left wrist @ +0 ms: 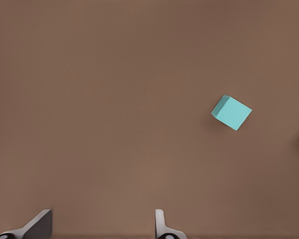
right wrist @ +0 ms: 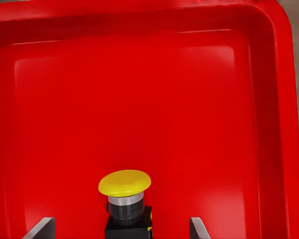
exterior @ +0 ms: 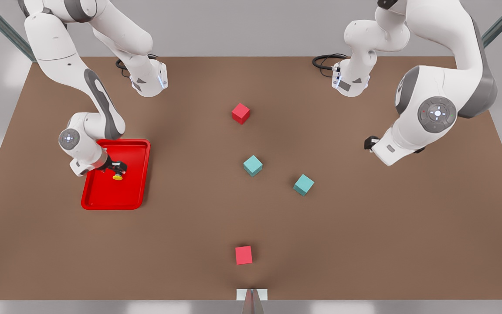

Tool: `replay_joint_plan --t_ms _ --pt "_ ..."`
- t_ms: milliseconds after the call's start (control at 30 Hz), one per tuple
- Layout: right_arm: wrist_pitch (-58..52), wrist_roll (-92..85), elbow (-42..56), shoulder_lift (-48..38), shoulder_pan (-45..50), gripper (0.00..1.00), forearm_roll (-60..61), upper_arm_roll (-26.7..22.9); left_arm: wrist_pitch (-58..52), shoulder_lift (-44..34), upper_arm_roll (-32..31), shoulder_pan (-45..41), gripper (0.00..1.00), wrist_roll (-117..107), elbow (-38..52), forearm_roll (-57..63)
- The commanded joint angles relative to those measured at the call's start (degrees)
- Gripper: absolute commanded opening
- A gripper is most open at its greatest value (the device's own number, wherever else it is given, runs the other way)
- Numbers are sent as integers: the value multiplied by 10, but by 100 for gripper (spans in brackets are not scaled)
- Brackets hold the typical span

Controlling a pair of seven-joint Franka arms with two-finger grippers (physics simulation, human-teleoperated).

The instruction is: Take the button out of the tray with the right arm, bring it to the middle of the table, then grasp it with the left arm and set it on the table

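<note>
The button (right wrist: 124,183), a yellow cap on a dark-grey body, stands inside the red tray (right wrist: 139,99). In the front view the tray (exterior: 131,192) lies on the table (exterior: 364,244) at the front view's left, with the button (exterior: 117,176) near its middle. My right gripper (right wrist: 120,231) is low over the tray, open, with one finger on each side of the button and not touching it. My left gripper (left wrist: 102,229) waits open above bare table at the front view's right (exterior: 371,143), with nothing between its fingers.
Two teal cubes (exterior: 252,165) (exterior: 303,184) sit near the table's middle. One red cube (exterior: 241,113) lies farther back and another (exterior: 243,255) near the front edge. The left wrist view shows a teal cube (left wrist: 231,112) ahead of the gripper.
</note>
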Motion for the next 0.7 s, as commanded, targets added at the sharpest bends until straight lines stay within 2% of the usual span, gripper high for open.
replay_joint_plan --t_ms 0,567,600,633,667 --pt "77 -79 -4 0 0 100 -17 0 2 1 0 0 100 -6 0 1" --pt "76 -35 -54 34 -9 99 -16 1 2 10 0 0 100 -6 1 2" --pt "75 -35 -54 35 -9 60 -16 0 2 10 0 0 100 -6 1 2" --pt "72 -39 -53 33 -9 43 -16 0 2 10 0 -1 100 -6 1 2" --pt "72 -37 -53 33 -9 40 -16 0 2 9 0 -1 100 -6 1 2"
